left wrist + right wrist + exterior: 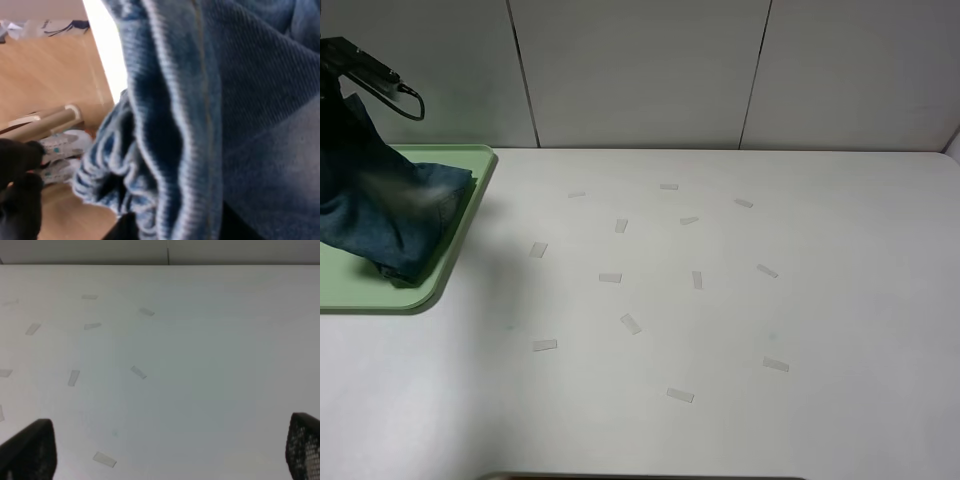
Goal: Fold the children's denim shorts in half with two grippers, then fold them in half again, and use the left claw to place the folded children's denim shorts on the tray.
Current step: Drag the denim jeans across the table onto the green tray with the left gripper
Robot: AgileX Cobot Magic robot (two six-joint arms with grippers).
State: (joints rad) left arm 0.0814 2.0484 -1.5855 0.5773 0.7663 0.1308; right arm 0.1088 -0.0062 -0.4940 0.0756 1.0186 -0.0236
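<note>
Over the far left corner of the desk, at the black left gripper (pixel 350 62) with its trailing cable: judged clamped on the small blue-washed children's denim shorts (pixel 390 210), bunched and hanging from it. Jaws themselves partly hidden behind cloth in the left wrist view, a black finger showing at lower left beside folds of denim and gathered waistband.

Lower down, bottom end of the bundle resting on the flat pale green plastic tray (pixel 360 290), upper part held up off it. Both folds apparently done, going by the compact bundle; neatness impossible to tell.

Left to do: lower fully, let go, draw clear.

Farther out, across the white desk (pixel 720 330), only small pale tape strips (pixel 630 323), scattered. Over at the right gripper (pixel 165 447): fingertips wide apart, holding nothing, above bare desk.
</note>
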